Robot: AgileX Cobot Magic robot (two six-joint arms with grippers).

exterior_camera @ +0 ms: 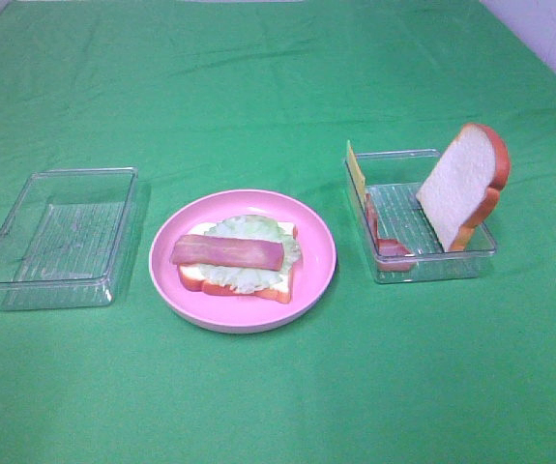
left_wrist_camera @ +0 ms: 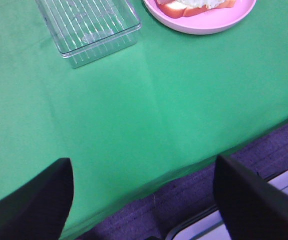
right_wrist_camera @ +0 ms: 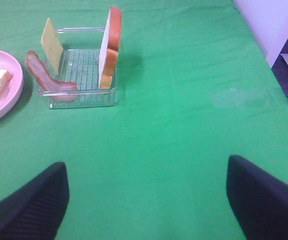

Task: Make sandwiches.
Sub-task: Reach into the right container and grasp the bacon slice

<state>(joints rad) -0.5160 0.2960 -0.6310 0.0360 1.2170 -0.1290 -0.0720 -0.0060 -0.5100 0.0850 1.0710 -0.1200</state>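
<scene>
The partly built sandwich sits on a pink plate point(exterior_camera: 318, 263) in the middle: a bread slice point(exterior_camera: 283, 288), green lettuce point(exterior_camera: 258, 232) and a pink ham strip point(exterior_camera: 227, 252) on top. In the clear tray point(exterior_camera: 434, 263) to its right, a second bread slice point(exterior_camera: 459, 188) leans upright, a yellow cheese square point(exterior_camera: 356, 172) stands at the rim, and a reddish strip point(exterior_camera: 390, 249) lies inside. Neither gripper appears in the high view. My left gripper point(left_wrist_camera: 144, 210) is open above the table's front edge. My right gripper point(right_wrist_camera: 146, 205) is open over bare cloth, short of the tray point(right_wrist_camera: 83, 95).
An empty clear tray point(exterior_camera: 55, 237) lies left of the plate. Green cloth covers the table. The cloth's front edge point(left_wrist_camera: 194, 167) with floor beyond shows in the left wrist view. A strip of white tabletop shows past the cloth's right side.
</scene>
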